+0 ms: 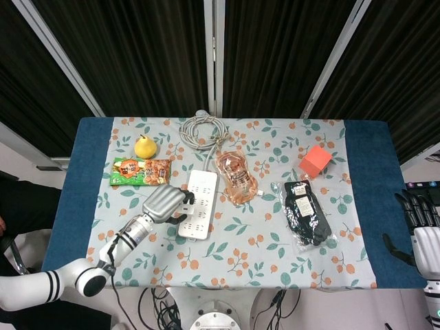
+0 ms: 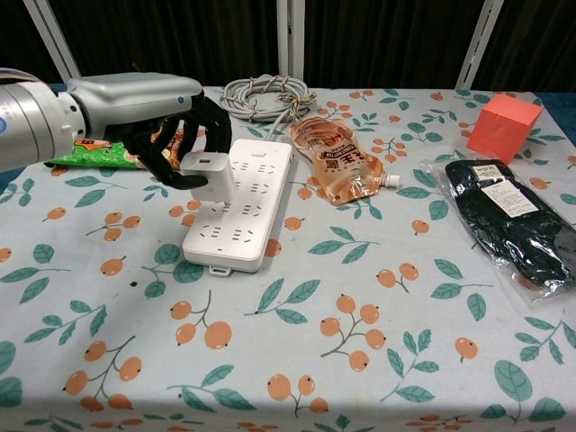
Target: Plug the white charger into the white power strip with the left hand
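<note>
Charger (image 2: 206,178): small rigid white block, likely light, smooth; gripped by sides in left hand (image 2: 176,137), above strip (image 2: 243,200) left edge. Prongs hidden. Right hand (image 1: 421,223): off-table, apparently empty, fingers apart.

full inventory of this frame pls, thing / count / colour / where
white charger: 1, white, held over the strip's left edge
white power strip: 1, white, table centre-left
coiled cable: 1, grey, far edge behind the strip
drink pouch: 1, clear orange, right of the strip
pear: 1, yellow, far left
snack packet: 1, orange and green, in front of the pear
cube: 1, red-orange, far right
bagged gloves: 1 bag, black in clear plastic, right side
tablecloth: 1, pale with orange fruit print, over the table
left hand: 1, black fingers, silver arm, grips the charger
right hand: 1, black, off the table's right edge, holds nothing
</note>
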Controlling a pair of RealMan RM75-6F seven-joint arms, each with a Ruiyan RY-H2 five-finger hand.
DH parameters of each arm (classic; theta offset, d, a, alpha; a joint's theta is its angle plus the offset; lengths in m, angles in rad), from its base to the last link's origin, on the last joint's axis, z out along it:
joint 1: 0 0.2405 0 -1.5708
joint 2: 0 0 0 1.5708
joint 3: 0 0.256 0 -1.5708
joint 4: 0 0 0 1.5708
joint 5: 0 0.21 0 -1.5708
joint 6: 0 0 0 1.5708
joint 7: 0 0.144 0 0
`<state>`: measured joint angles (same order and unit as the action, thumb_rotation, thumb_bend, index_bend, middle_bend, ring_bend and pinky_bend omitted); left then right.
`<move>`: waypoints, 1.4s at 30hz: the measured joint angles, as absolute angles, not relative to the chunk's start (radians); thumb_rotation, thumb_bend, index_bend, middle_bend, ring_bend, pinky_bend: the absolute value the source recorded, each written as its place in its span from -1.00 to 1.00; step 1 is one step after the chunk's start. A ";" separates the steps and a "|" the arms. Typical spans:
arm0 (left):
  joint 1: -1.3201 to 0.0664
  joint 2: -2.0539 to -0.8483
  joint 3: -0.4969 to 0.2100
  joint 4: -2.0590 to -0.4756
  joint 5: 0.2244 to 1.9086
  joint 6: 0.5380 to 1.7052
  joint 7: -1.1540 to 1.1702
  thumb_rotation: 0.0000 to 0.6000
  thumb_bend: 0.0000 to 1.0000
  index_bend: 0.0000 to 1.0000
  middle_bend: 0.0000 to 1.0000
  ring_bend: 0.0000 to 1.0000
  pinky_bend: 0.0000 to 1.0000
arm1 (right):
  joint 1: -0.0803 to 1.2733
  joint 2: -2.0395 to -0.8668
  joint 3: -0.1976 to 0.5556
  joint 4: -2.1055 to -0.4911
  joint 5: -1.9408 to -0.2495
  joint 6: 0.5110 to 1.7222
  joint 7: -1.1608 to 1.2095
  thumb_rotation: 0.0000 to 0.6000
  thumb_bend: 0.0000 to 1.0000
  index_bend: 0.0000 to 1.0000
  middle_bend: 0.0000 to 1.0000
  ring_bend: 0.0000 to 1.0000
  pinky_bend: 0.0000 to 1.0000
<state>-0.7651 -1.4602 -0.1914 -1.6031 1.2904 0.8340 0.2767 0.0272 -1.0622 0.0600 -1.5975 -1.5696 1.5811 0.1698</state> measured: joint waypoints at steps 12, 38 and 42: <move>-0.807 -1.465 -0.173 -1.584 1.257 0.813 0.286 1.00 0.11 0.27 0.44 0.08 0.30 | 0.018 -1.063 0.058 -1.588 -1.563 1.587 0.182 1.00 -0.46 -1.00 -1.00 -1.00 -1.00; -0.842 -1.450 -0.144 -1.563 1.235 0.825 0.284 1.00 0.11 0.27 0.44 0.08 0.30 | 0.016 -1.061 0.061 -1.598 -1.558 1.583 0.170 1.00 -0.45 -1.00 -1.00 -1.00 -1.00; -0.845 -1.449 -0.138 -1.562 1.234 0.827 0.293 1.00 0.11 0.27 0.44 0.08 0.30 | 0.015 -1.061 0.061 -1.599 -1.557 1.583 0.170 1.00 -0.46 -1.00 -1.00 -1.00 -1.00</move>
<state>-0.8453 -1.4491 -0.1376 -1.5618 1.2338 0.8270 0.2929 0.0155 -1.0606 0.0614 -1.5993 -1.5569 1.5828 0.1695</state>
